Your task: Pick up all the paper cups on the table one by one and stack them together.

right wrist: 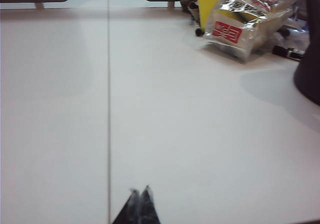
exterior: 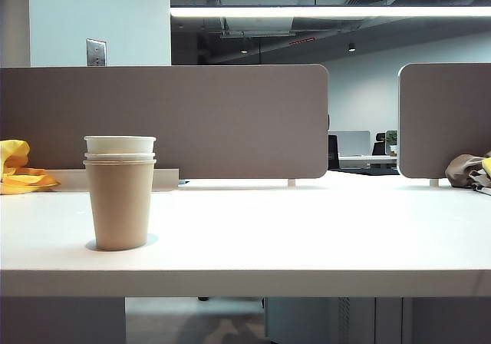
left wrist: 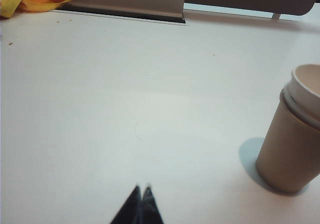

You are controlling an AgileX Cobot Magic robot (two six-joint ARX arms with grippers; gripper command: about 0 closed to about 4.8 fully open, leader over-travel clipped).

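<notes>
Left claw [left wrist: 141, 189]: only dark fingertips show in left wrist view, pressed together w/ no gap, clenched on nothing; hangs over bare desk, well apart from cup stack. Rest of claw cut off by frame edge.
Right claw [right wrist: 139, 190]: same, just two dark tips, blurred, meeting at a point, clenched and empty; over bare desk beside a thin seam line [right wrist: 108, 109].
Arms in exterior view: neither arm nor claw visible.
Paper cups [exterior: 120, 193]: all three nested in one upright stack on left part of desk. Brown cup outside at bottom, two white ones inside; only their rims and a short strip of wall show above brown rim. Bodies of white cups hidden, so any print can't be made out.
Stack in left wrist view [left wrist: 295, 134]: partly cut off by frame edge; brown wall, white rims and a bit of inner wall seen, shadow on desk beside it.
Desk [exterior: 307, 229]: white, flat, thick pale front edge; underside dark and unclear.
Grey partition panels [exterior: 215, 121]: stand along back of desk, gap between the two.
Yellow item [exterior: 17, 167]: crumpled, at far left by panel, cut off; what it is can't tell.
Silver bag w/ red label [right wrist: 240, 26]: far side of desk in right wrist view, among clutter too blurred to name.
Dark shape [right wrist: 307, 59]: at frame edge, cut off, unidentifiable.
</notes>
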